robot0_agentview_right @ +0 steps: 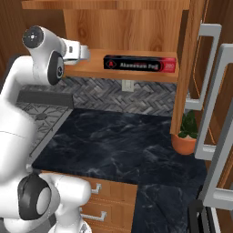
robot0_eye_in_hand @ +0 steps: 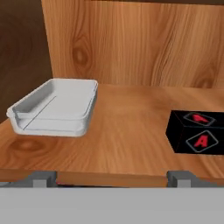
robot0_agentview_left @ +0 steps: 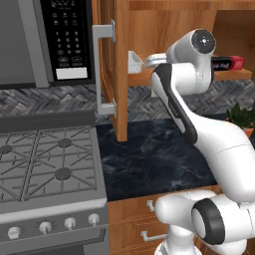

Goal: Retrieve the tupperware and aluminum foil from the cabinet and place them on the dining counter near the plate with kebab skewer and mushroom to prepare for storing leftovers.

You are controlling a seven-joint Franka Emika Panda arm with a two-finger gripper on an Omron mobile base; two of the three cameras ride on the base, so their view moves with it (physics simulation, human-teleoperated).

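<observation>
A white, shallow tupperware tray (robot0_eye_in_hand: 54, 107) lies on the left of the wooden cabinet shelf (robot0_eye_in_hand: 131, 131), and its pale end (robot0_agentview_left: 134, 62) shows at the shelf's left edge. The black and red aluminum foil box (robot0_agentview_right: 140, 63) lies on the same shelf to the right, and its long side faces me. My gripper (robot0_eye_in_hand: 113, 178) is open at the shelf's front edge, with its fingertips (robot0_eye_in_hand: 41, 177) spread wide and nothing between them. It is level with the shelf (robot0_agentview_right: 84, 51), short of the tupperware and left of the foil.
The cabinet doors stand open: one (robot0_agentview_left: 107, 69) on the left, others with grey handles (robot0_agentview_right: 214, 113) on the right. Below is a black marble counter (robot0_agentview_right: 118, 141) with a potted plant (robot0_agentview_right: 185, 136). A stove (robot0_agentview_left: 45, 159) and a microwave (robot0_agentview_left: 45, 40) sit to the left.
</observation>
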